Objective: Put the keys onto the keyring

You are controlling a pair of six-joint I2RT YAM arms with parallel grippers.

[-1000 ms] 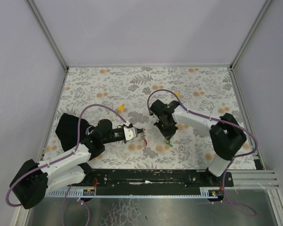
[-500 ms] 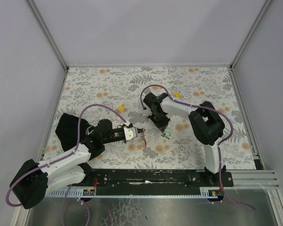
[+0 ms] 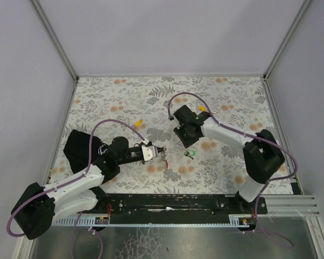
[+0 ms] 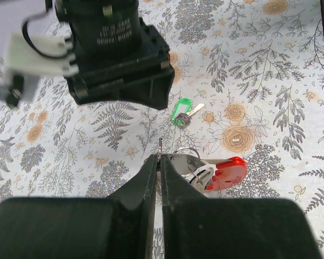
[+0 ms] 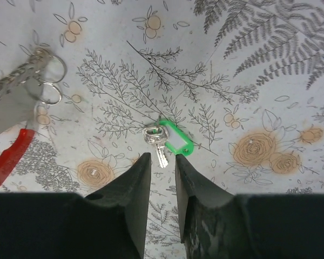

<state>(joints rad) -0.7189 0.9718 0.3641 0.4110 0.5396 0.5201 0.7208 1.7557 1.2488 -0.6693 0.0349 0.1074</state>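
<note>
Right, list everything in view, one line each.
small metal key with green plastic cap: 1, green, lying free on the cloth under the right gripper
small yellow-capped keys: 2, yellow, far part of the cloth, the second beside the right arm
keyring with red fob and silver rings: 1, red and silver, at the left gripper
floral table cloth: 1, grey and orange
left gripper: black, shut on the keyring
right gripper: black, open

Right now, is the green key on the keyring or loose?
Loose. The green key lies flat on the table, clearly apart from the keyring, which the left jaws grip.
</note>
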